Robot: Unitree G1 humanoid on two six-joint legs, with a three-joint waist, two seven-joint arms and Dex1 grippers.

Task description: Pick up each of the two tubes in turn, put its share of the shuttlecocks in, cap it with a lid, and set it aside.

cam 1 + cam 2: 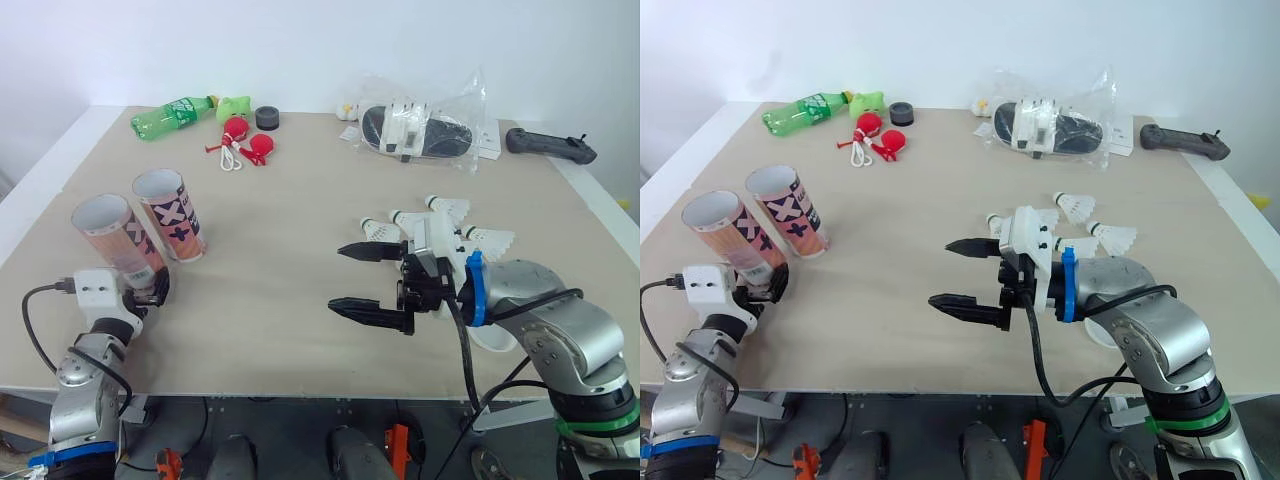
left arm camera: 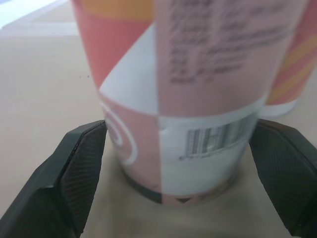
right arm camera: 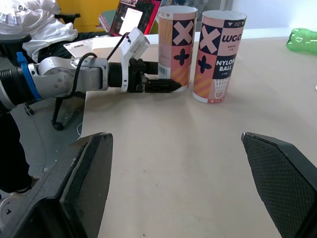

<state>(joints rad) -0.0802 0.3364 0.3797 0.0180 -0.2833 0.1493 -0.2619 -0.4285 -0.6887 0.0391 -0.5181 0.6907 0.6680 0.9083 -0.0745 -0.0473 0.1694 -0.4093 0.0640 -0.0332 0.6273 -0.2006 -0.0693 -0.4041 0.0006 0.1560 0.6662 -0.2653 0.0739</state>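
The desk (image 1: 290, 290) holds everything, and the near tube (image 1: 112, 240) stands upright at its left front corner, mouth open and empty as far as can be seen. All other places are given from this tube.

The plastic bag (image 1: 420, 125) of odds and ends lies far off, across the desk toward its rear right, clear of the work. The second tube (image 1: 170, 215) stands just beside the near tube, on its far side, also upright and uncapped. It looks parked there to wait its turn. The green bottle (image 1: 170, 117) lies on its side well beyond the near tube, at the rear edge.

The left gripper (image 2: 178, 131) reaches in low at the near tube's base. Its jaws are spread to the tube's full width and closed against the wall on both sides. That low grip probably keeps the mouth free for loading. The tube has not yet left the desk.

The right gripper (image 1: 335, 277) hovers well to the right of the near tube, jaws gaping wide and holding nothing. It points toward the tube, ready to fetch.

The shuttlecocks (image 1: 485, 240) lie farther right again, close behind that gripper. A small roll of black tape sits far beyond the near tube, by the bottle.
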